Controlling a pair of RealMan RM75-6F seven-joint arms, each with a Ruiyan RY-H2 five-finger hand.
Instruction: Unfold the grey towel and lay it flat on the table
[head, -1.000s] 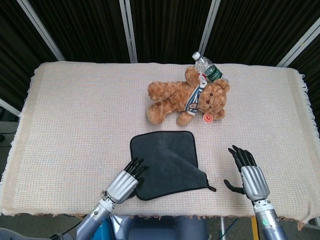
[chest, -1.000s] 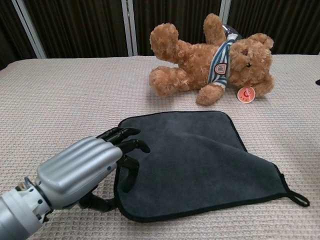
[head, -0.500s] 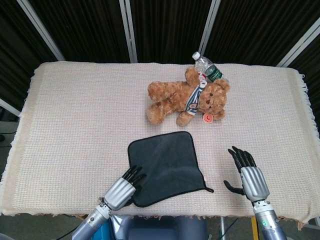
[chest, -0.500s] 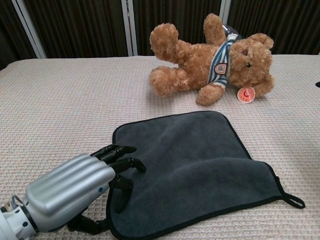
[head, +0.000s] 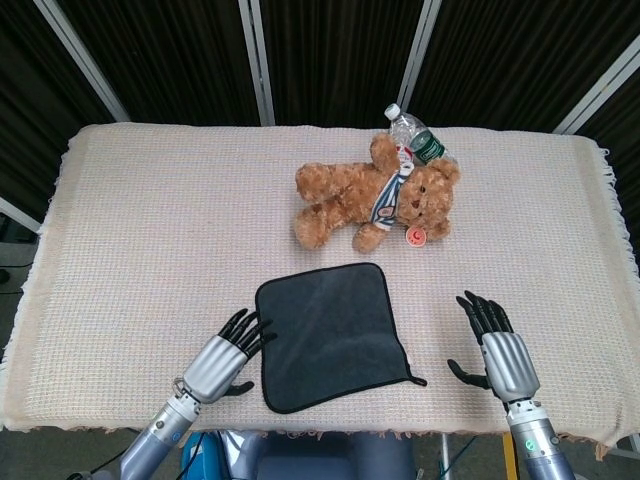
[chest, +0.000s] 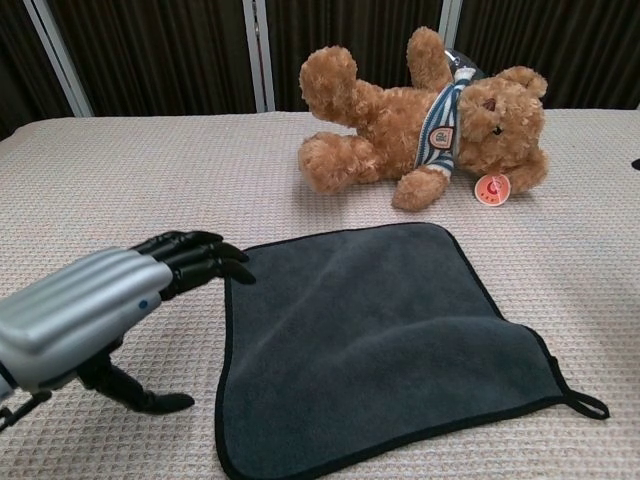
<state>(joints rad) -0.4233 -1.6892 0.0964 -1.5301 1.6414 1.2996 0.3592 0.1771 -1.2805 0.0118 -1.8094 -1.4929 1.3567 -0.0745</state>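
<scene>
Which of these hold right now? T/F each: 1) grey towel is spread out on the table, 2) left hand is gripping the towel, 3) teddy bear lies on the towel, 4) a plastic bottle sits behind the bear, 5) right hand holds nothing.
1) The grey towel is spread out on the table. True; it lies open in one layer, its right side a little rumpled.
2) The left hand is gripping the towel. False: it sits beside the towel's left edge, fingers spread, holding nothing.
3) The teddy bear lies on the towel. False: it lies on the table beyond the towel, apart from it.
4) A plastic bottle sits behind the bear. True.
5) The right hand holds nothing. True; it is open, to the right of the towel.
</scene>
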